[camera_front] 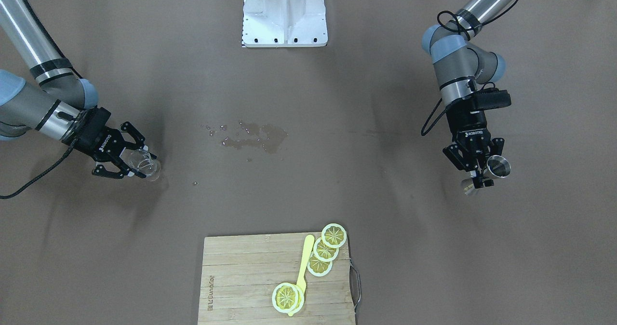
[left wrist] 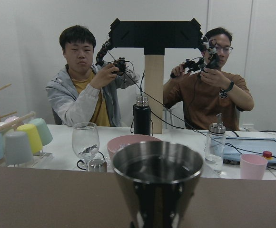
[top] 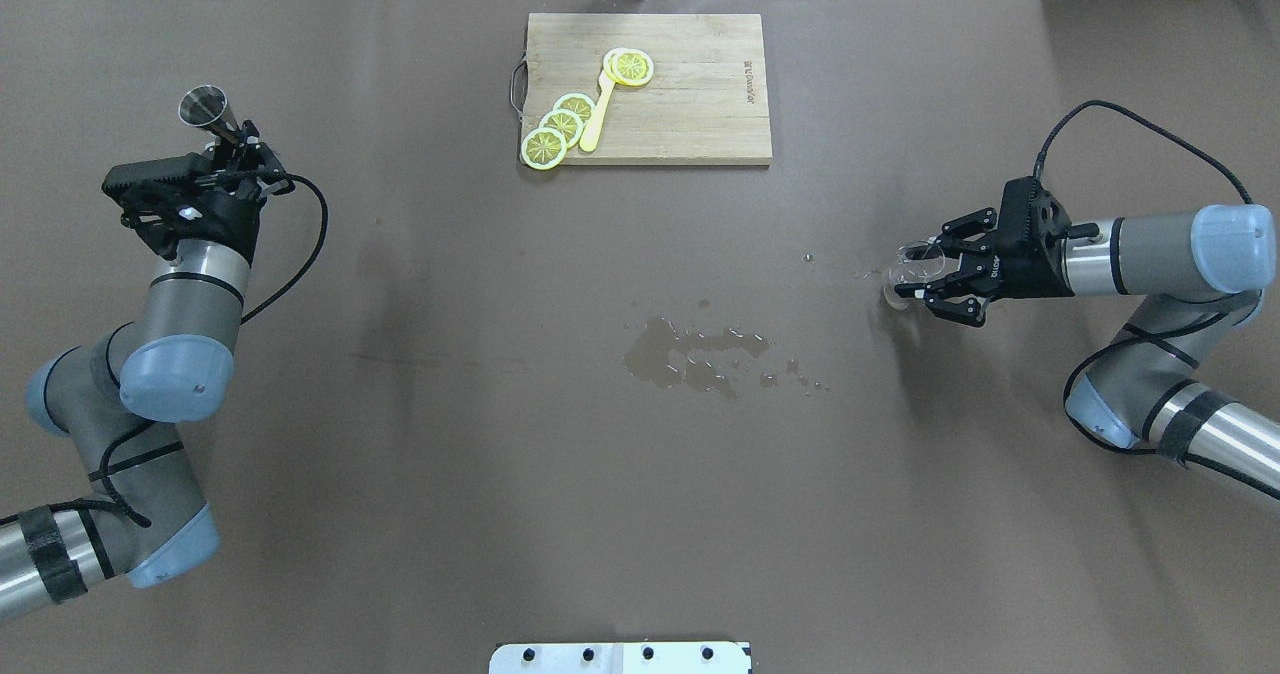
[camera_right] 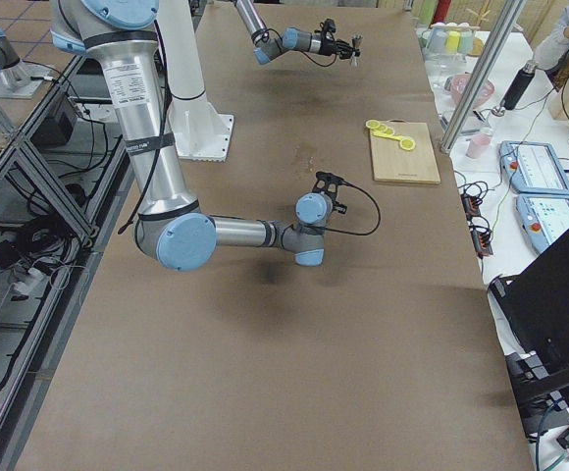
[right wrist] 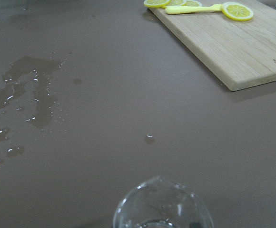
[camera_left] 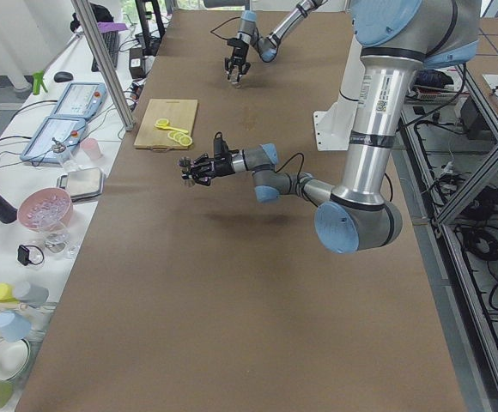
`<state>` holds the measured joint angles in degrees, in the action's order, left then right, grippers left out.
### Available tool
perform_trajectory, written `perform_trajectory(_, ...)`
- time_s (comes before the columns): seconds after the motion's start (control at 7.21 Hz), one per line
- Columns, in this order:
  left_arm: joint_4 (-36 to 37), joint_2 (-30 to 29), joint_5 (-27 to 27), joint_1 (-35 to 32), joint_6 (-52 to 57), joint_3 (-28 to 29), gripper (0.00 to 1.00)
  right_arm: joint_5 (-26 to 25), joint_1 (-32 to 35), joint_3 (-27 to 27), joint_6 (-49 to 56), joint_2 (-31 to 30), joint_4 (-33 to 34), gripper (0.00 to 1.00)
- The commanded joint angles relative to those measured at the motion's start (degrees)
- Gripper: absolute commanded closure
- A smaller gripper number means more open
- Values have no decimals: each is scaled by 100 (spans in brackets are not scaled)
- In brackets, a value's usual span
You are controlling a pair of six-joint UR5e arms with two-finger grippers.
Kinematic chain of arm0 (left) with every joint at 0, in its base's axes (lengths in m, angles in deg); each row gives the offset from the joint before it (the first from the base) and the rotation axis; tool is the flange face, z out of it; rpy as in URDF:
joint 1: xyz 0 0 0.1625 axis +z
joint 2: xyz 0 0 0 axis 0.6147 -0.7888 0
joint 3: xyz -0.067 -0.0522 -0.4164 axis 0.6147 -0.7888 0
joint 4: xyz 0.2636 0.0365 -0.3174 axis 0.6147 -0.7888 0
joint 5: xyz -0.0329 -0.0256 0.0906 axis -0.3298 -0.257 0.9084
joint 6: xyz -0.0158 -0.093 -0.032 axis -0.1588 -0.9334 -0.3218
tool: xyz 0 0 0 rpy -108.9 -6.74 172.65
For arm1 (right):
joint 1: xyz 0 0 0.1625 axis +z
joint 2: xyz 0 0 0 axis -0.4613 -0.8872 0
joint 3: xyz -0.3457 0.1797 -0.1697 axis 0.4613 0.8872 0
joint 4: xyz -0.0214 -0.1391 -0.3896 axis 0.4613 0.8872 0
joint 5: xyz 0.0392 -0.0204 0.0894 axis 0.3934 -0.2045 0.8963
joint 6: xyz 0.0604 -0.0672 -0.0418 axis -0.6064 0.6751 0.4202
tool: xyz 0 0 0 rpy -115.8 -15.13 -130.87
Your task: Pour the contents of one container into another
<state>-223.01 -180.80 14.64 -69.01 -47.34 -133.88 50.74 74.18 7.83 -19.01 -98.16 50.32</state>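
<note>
My left gripper (top: 240, 140) is clamped on the metal cup (top: 204, 108) at far left. My right gripper (top: 927, 276) grasps the glass (top: 906, 279) at right. A puddle (top: 690, 349) lies between them.

The left arm (top: 165, 354) is folded at the elbow near the table's left end. Its wrist is level, and the left claw (top: 238, 142) points toward the far edge, clamped on a metal cup (top: 205, 109).

The right arm (top: 1150, 254) reaches in from the table's right end. Its right claw (top: 920, 276) sits low over the table, angled slightly down, with its fingers around a clear glass (top: 908, 276).
</note>
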Motion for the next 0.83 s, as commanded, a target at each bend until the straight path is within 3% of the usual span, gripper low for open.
perform_trajectory(0.0, 590, -42, 279, 171, -578, 26, 100, 135, -31, 135, 53, 1, -290, 100)
perform_trajectory(0.14, 610, -68, 289, 277, -579, 17, 100, 153, -39, 257, 45, 53, -448, 100)
perform_trajectory(0.42, 645, -77, 297, 444, -571, -27, 100, 153, -39, 259, 53, 98, -441, 51)
perform_trajectory(0.55, 741, -69, 297, 480, -570, -27, 100, 153, -39, 259, 19, 124, -441, 9)
perform_trajectory(0.69, 1011, -69, 428, 567, -570, 8, 100, 153, -39, 259, 1, 133, -441, 1)
